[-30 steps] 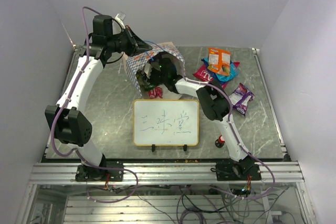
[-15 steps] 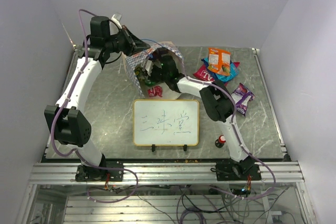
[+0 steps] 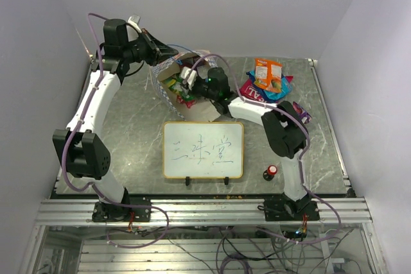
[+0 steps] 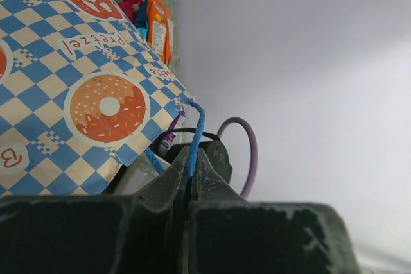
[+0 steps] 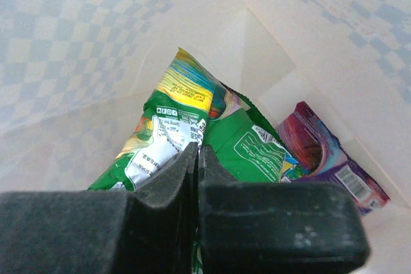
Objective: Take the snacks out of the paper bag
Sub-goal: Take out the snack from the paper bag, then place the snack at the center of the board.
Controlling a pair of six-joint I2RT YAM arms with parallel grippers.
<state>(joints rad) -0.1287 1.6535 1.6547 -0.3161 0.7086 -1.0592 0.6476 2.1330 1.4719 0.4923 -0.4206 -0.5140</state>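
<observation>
The paper bag [image 3: 168, 68] lies tilted at the back of the table, its mouth facing the whiteboard; its checkered side [image 4: 77, 81] fills the left wrist view. My left gripper [image 4: 191, 162] is shut on the bag's blue cord handle [image 4: 196, 126] and holds it up. My right gripper [image 5: 197, 152] is inside the bag's mouth, shut on the edge of a green snack packet [image 5: 170, 113]. A purple packet lies deeper in the bag. Orange [image 3: 268, 72], red [image 3: 252, 92] and blue [image 3: 284, 85] snacks lie on the table to the right.
A framed whiteboard [image 3: 203, 149] stands in front of the bag. A small red-capped black knob [image 3: 271, 171] sits by the right arm's base. A purple packet [image 3: 302, 111] shows partly behind the right arm. White walls close in the back and sides.
The right gripper shut on the green packet, and its arm has risen. The left gripper has held the handle nearly still.
</observation>
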